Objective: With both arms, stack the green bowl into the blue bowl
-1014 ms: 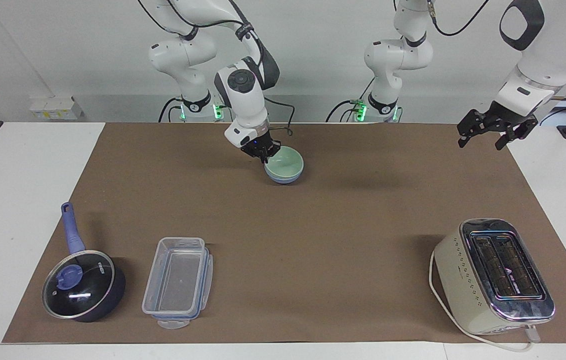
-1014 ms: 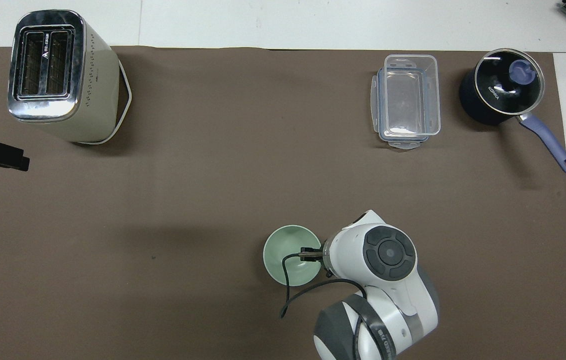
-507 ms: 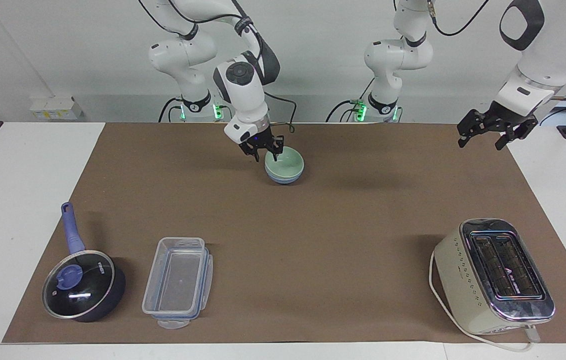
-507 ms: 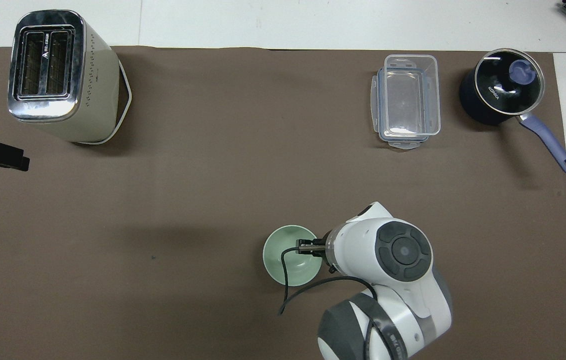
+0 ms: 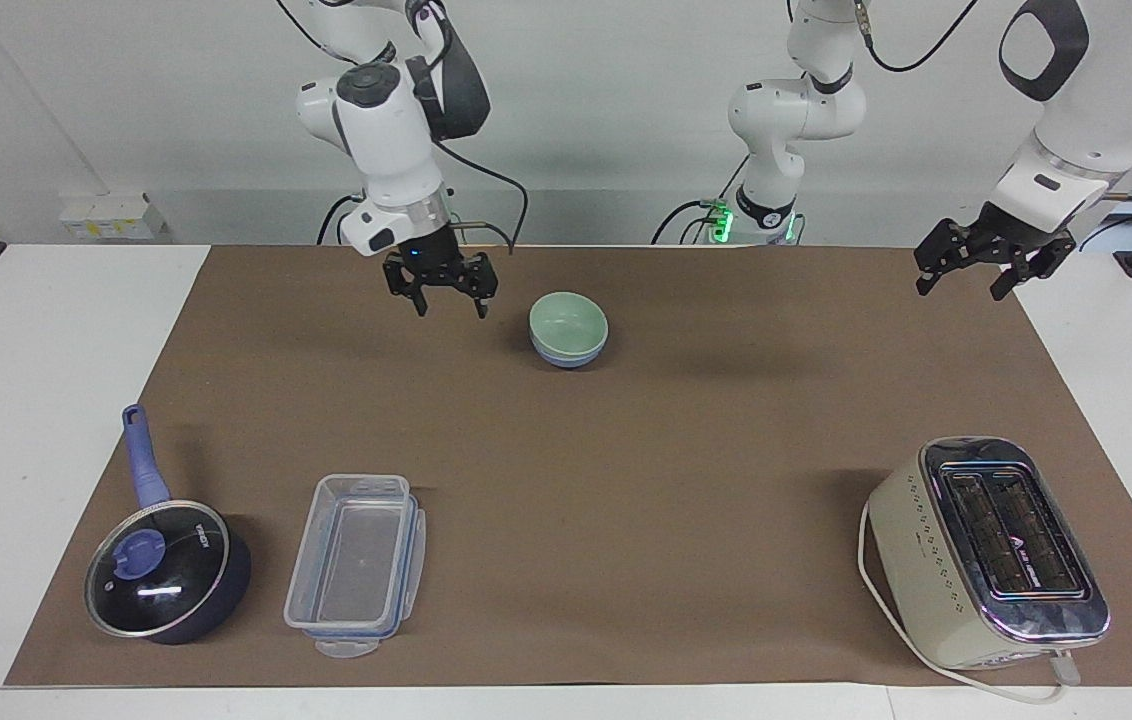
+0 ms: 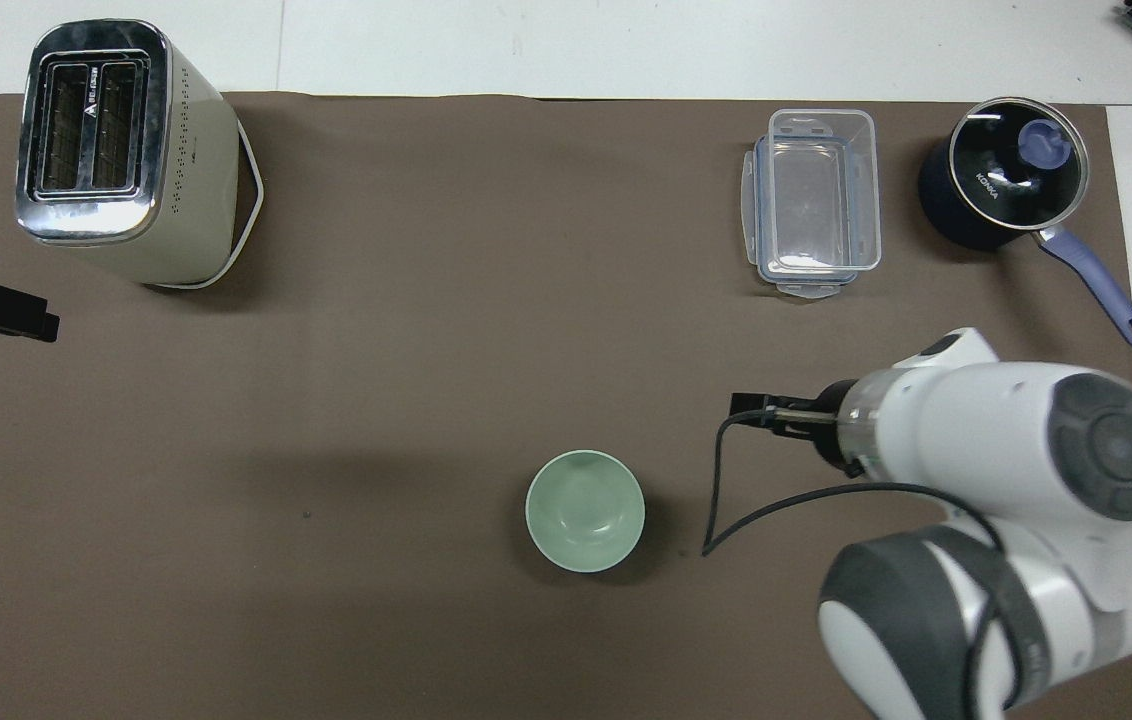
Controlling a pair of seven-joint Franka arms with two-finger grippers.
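Green bowl (image 5: 568, 322): smooth, glossy, round; nested in blue bowl (image 5: 566, 356), only blue lower wall visible. Stack on brown mat (image 5: 626, 470), near robots.
Right gripper (image 5: 439, 284): fingers spread, empty, raised over mat beside stack.
Left gripper (image 5: 992, 254): fingers apart, empty, waiting over mat edge.

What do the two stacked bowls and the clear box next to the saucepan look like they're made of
The green bowl and the blue bowl under it look like glazed ceramic, or possibly melamine: smooth, glossy, with soft highlights on the green inside. The clear box looks like transparent plastic, glossy, with a blue-tinted rim and latch flaps; the brown mat shows through its walls.
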